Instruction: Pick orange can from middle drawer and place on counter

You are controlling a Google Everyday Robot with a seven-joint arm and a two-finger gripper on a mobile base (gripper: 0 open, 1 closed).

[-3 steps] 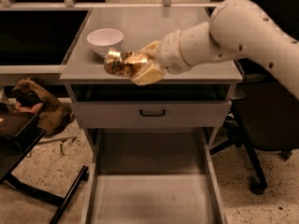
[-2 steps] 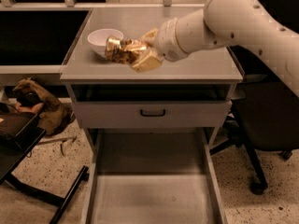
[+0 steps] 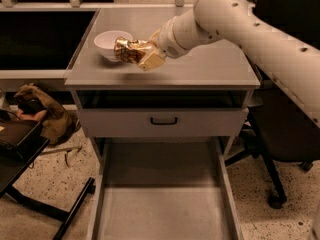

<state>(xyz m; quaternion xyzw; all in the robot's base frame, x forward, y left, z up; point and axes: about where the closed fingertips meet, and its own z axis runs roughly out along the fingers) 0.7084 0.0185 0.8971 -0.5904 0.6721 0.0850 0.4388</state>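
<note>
The orange can (image 3: 126, 50) is a shiny, dented orange-brown can. My gripper (image 3: 136, 52) is shut on it and holds it on its side just above the counter (image 3: 200, 66), right next to the white bowl. The white arm reaches in from the upper right. The middle drawer (image 3: 162, 199) is pulled out below, a wide grey tray with a bare flat bottom.
A white bowl (image 3: 111, 41) stands on the counter's left part, touching or nearly touching the can. A grey drawer front with a black handle (image 3: 163, 120) is shut above the open drawer. A brown bag (image 3: 40, 111) lies on the floor at left; a chair base (image 3: 272, 184) stands at right.
The arm has carried the can level and mostly back, over the counter to beside the white bowl.
</note>
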